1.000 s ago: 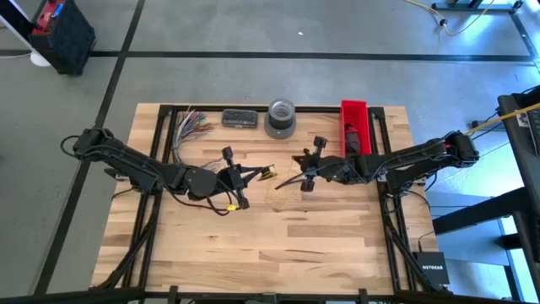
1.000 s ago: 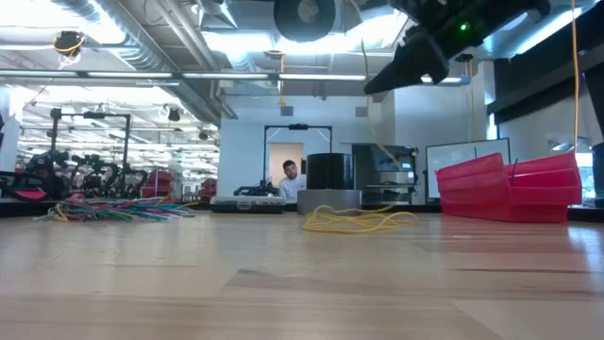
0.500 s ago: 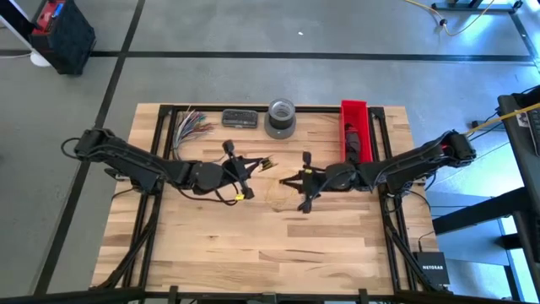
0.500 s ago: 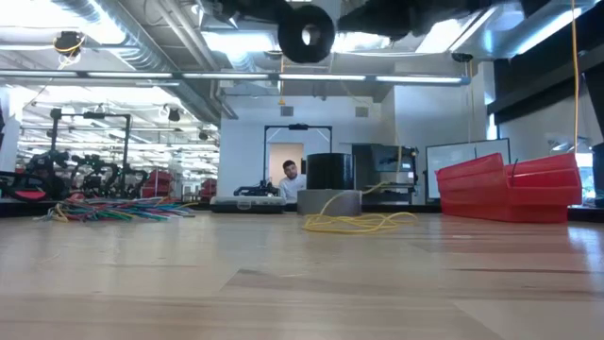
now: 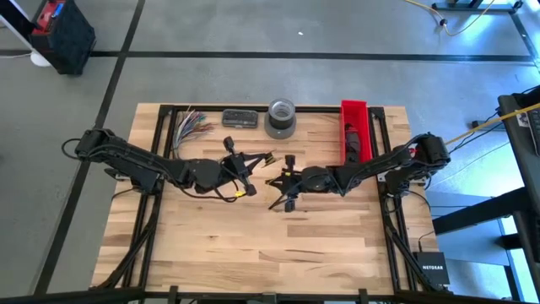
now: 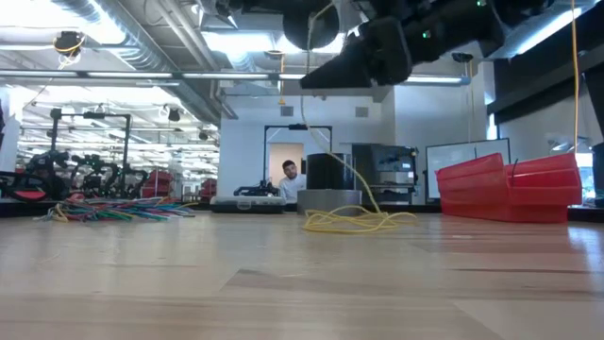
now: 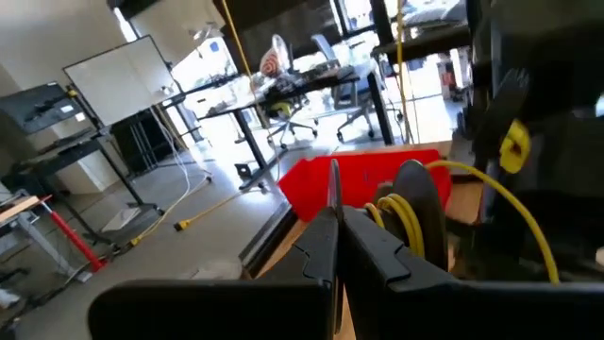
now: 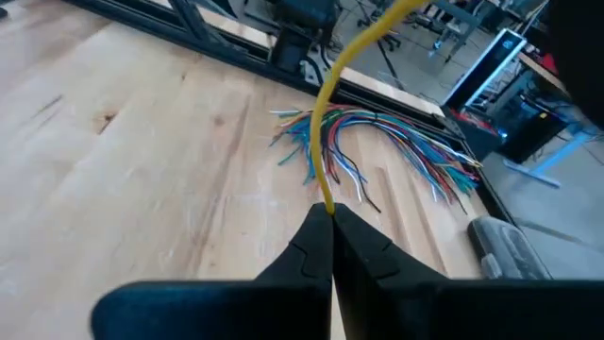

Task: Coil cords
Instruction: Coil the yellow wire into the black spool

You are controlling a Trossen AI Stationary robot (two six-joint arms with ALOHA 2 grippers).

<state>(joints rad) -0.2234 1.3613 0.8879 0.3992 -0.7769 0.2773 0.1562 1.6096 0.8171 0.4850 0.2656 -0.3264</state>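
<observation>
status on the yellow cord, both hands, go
Right hand shut on yellow cord, above mid-table. Left hand shut, cord wraps beside it. Rest of the cord piled on table. Nothing in the way.

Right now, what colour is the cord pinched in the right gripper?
Yellow. The cord shows best in the right wrist view, leading up from the shut right gripper.

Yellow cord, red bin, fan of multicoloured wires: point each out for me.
Thin yellow cord [image 8: 327, 165], right wrist view, mid-length above the jaws.
Red plastic bin [image 5: 354, 110], high view, its far rim.
Fan of multicoloured wires [image 8: 377, 142], right wrist view, middle of the spread.
</observation>
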